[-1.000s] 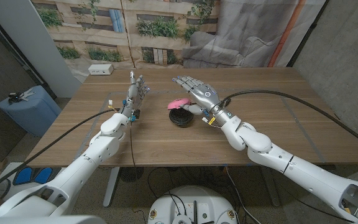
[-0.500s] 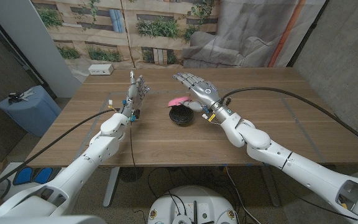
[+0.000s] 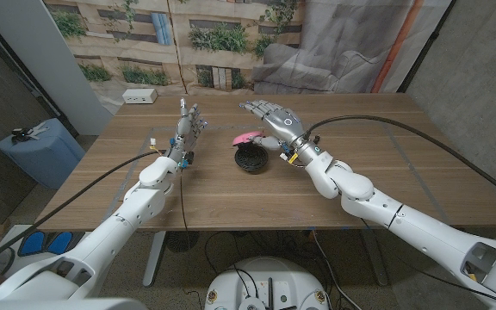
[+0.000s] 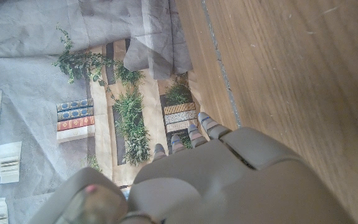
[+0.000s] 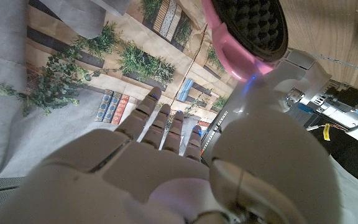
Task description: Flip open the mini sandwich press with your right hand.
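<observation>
The mini sandwich press stands open mid-table: its black ribbed base (image 3: 250,161) lies on the wood and its pink lid (image 3: 246,139) is tipped up behind it. My right hand (image 3: 274,120) hovers just right of and above the lid, fingers spread, holding nothing. In the right wrist view the pink lid (image 5: 246,32) shows its black grill plate, and the thumb of my right hand (image 5: 148,168) reaches up to its rim. My left hand (image 3: 189,126) is held upright above the table left of the press, fingers apart and holding nothing; it also appears as left hand (image 4: 229,180).
A white box (image 3: 139,96) sits at the table's back left corner. A blue bin (image 3: 41,148) stands on the floor beyond the left table edge. Bare wooden table (image 3: 231,202) lies in front of the press and to the right (image 3: 386,138).
My right hand has drifted slightly back and up beside the pink lid, which stays tipped open. The left hand has not moved.
</observation>
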